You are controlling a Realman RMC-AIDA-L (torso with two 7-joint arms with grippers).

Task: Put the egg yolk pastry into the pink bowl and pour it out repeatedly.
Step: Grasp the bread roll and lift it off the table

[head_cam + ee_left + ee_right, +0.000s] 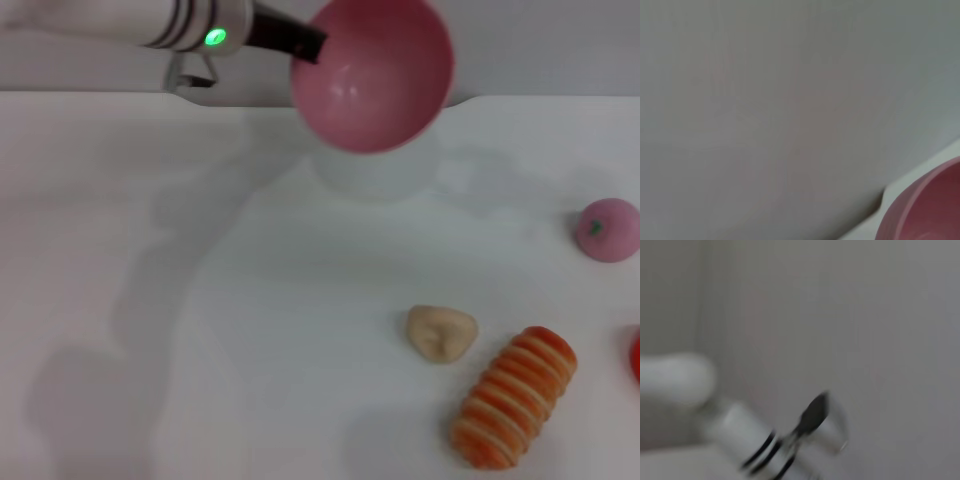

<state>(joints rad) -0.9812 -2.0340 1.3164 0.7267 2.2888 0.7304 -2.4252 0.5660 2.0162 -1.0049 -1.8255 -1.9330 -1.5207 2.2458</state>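
The pink bowl [372,72] hangs in the air at the top middle of the head view, tilted so its empty inside faces forward. My left gripper [305,45] is shut on the bowl's left rim. Part of the bowl's rim also shows in the left wrist view [925,210]. The egg yolk pastry [441,333], a pale beige dimpled lump, lies on the white table [200,300], in front of the bowl and a little to its right. My right gripper is out of view.
An orange-and-cream striped roll [513,398] lies just right of the pastry. A pink ball with a green mark [607,229] sits at the far right. A red thing [636,355] shows at the right edge. A grey wall stands behind the table.
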